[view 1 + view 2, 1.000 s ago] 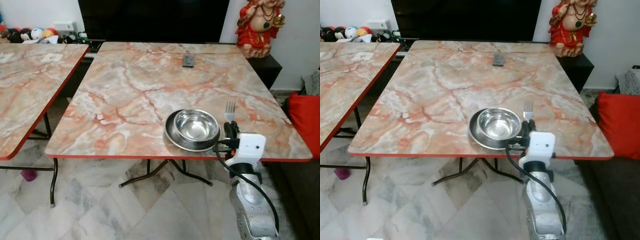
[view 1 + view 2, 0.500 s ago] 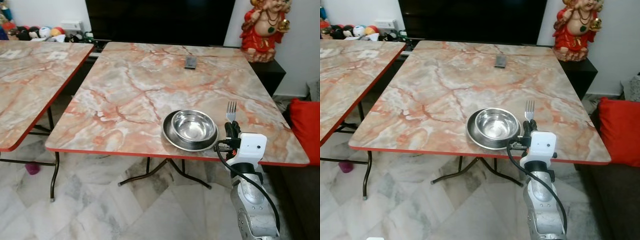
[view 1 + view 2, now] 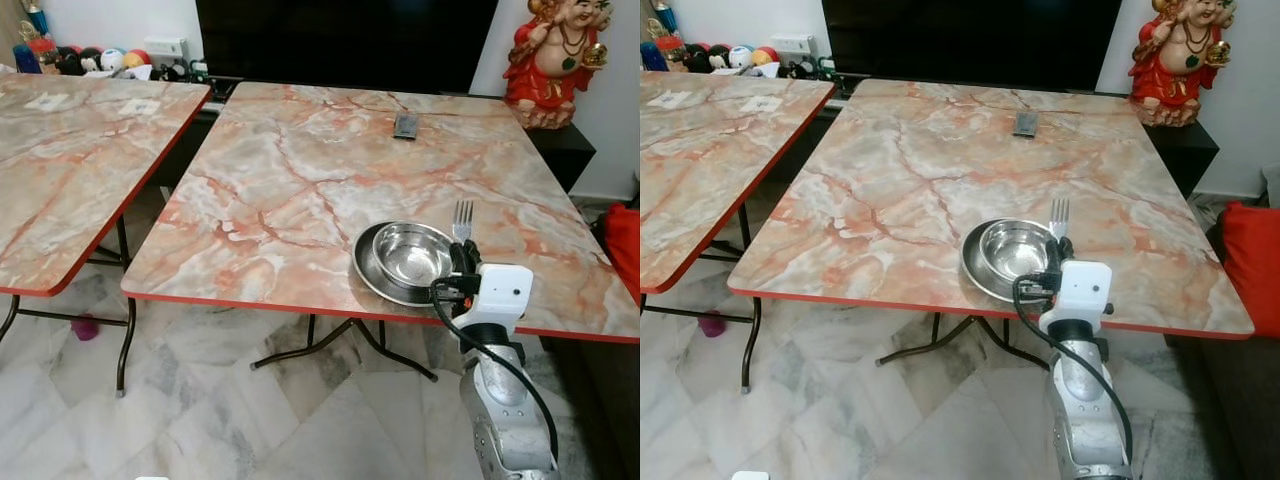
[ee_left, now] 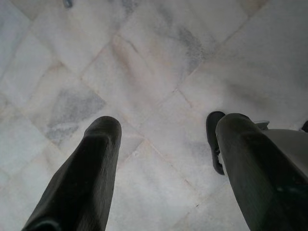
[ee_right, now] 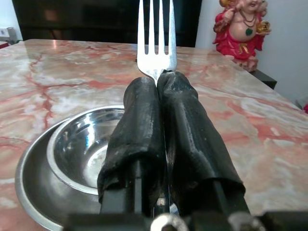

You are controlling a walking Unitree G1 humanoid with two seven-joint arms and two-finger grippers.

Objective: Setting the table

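Observation:
A steel bowl sits inside a steel plate near the front edge of the marble table. My right gripper is shut on a silver fork, tines pointing away from me, just right of the plate and low over the table. In the right wrist view the fork sticks out past the closed fingers, with the bowl beside them. My left gripper hangs open over the marble floor.
A dark remote lies at the table's far side. A red and gold statue stands at the back right. A second marble table is on the left, a red cushion on the right.
The camera has shifted, so the table sits further right in view. The right gripper still holds the fork beside the plate; it is now closer to the plate.

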